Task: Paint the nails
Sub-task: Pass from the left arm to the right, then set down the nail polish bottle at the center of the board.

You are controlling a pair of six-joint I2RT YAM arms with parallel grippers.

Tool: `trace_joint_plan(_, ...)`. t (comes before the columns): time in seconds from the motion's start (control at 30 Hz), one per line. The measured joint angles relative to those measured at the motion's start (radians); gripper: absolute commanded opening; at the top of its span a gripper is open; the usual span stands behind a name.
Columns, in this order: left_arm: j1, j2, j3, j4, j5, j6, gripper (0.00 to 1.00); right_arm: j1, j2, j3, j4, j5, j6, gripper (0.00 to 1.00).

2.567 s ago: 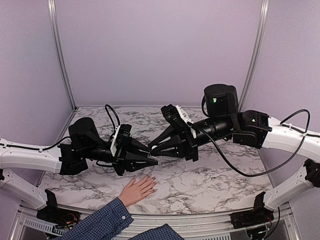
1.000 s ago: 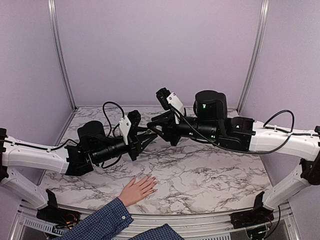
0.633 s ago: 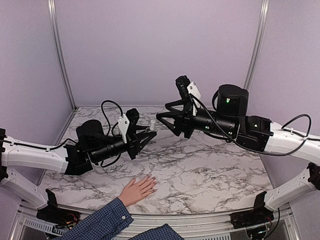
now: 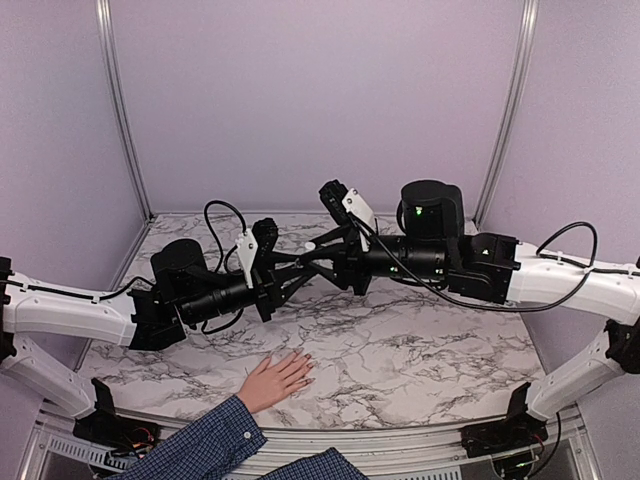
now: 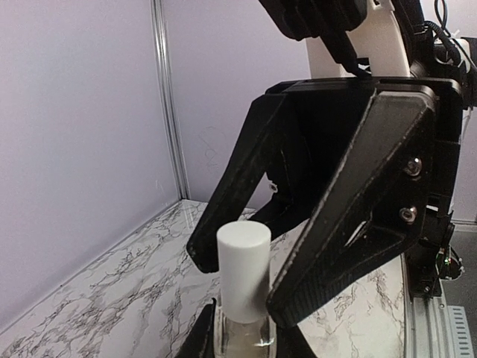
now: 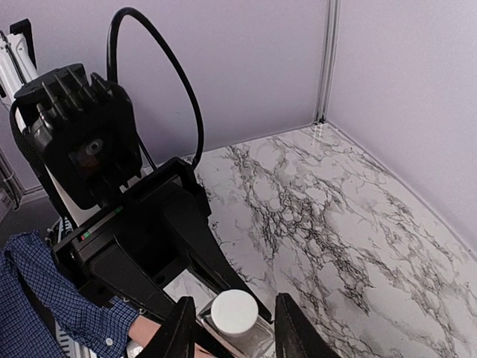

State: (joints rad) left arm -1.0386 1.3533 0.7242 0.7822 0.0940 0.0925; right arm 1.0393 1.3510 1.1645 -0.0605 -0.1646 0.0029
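While the left gripper (image 5: 245, 337) clamps a clear bottle (image 5: 242, 327) at mid-frame, the right gripper (image 6: 233, 330) spreads open around its white cap (image 6: 234, 311); the hand (image 4: 272, 381) with its nails (image 4: 306, 374) rests lower centre.

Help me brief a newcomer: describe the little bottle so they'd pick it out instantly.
Over the marble table, the two arms meet tip to tip. There the jaws of the left arm hold a small clear bottle, those of the right arm, open, straddling it. Its white cylindrical cap stands out against the black fingers around it.
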Motion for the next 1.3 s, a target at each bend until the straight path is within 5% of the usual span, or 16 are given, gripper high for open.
trace_joint_plan(0.3, 0.000, 0.000, 0.000, 0.000, 0.004, -0.003, 0.00, -0.001, 0.000, 0.005, -0.002, -0.004, -0.006, 0.04)
trace_joint_plan(0.43, 0.000, 0.001, 0.000, 0.002, 0.004, -0.004, 0.00, -0.001, 0.000, 0.005, -0.001, -0.002, -0.008, 0.00)
trace_joint_plan(0.93, 0.008, -0.023, -0.033, 0.006, 0.011, -0.050, 0.95, -0.058, -0.060, -0.069, 0.055, 0.077, -0.003, 0.00)
trace_joint_plan(1.3, 0.093, -0.120, -0.103, 0.008, -0.024, -0.179, 0.99, -0.156, -0.111, -0.387, 0.283, 0.190, 0.032, 0.00)
